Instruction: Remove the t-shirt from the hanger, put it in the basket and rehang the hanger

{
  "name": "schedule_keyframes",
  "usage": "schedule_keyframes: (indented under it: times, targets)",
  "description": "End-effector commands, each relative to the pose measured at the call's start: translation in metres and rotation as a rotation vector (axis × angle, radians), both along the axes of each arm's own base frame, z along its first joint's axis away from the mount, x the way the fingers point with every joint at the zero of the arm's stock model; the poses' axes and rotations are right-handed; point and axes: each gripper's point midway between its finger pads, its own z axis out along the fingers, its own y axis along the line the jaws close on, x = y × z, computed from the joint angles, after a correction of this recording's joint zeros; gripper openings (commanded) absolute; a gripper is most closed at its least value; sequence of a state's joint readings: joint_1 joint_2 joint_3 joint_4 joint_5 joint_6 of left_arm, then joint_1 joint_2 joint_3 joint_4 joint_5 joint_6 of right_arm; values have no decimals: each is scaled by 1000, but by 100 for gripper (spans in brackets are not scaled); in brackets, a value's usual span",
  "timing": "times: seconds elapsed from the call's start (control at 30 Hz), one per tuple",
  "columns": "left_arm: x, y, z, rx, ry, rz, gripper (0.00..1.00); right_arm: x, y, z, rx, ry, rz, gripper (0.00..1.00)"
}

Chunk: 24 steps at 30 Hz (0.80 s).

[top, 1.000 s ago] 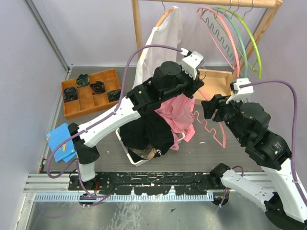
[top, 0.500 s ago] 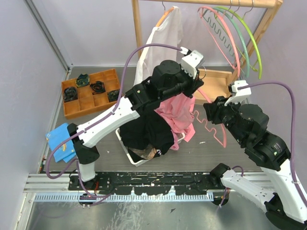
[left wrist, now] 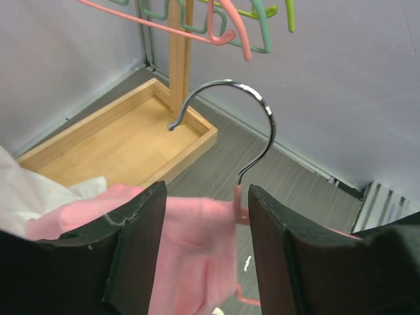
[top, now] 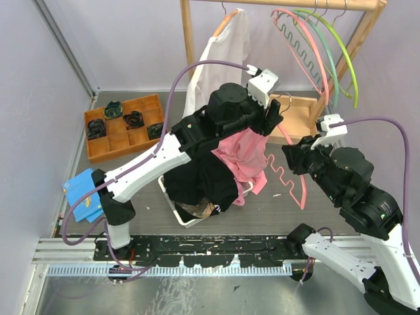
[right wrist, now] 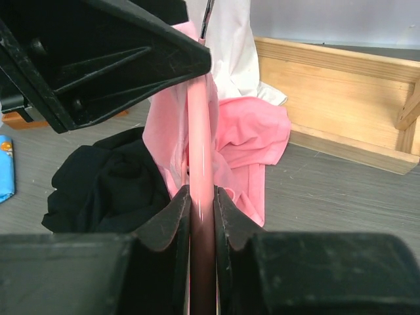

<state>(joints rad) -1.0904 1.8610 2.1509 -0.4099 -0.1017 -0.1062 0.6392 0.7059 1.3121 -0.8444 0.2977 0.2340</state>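
The pink t-shirt (top: 246, 157) hangs crumpled off the pink hanger (top: 290, 178) above the basket. My left gripper (left wrist: 207, 230) is open. The shirt's fabric (left wrist: 190, 243) and the hanger's neck lie between its fingers, and the metal hook (left wrist: 257, 125) rises just beyond them. In the top view that gripper (top: 272, 119) sits at the top of the shirt. My right gripper (right wrist: 201, 203) is shut on the hanger's pink bar (right wrist: 199, 131), to the right of the shirt (right wrist: 252, 138). From above it (top: 293, 157) is next to the wavy bar.
A white basket (top: 178, 213) heaped with black clothes (top: 197, 180) stands under the shirt. An orange divided tray (top: 125, 128) and a blue cloth (top: 85, 193) lie at the left. Behind stands the wooden rack (top: 189, 39) with a white shirt (top: 226, 49), coloured hangers (top: 321, 46) and a wooden base tray (top: 298, 115).
My left gripper has opened from shut. My right gripper has closed onto the hanger's bar, and the hanger has shifted slightly down and right.
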Motion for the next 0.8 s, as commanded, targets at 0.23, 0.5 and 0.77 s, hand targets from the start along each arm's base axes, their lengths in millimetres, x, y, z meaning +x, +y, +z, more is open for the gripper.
schedule_keyframes:
  times: [0.23,0.5,0.77]
  targets:
    - [-19,63,41,-125,-92,72,68,-1,-10,43,72,-131,-37,1]
    - [-24,59,-5,-111,-110,24,71,-9,-10,47,84,-157,-5,1]
    - [-7,36,-33,-22,-139,28,69,-13,-9,48,86,-173,16,1]
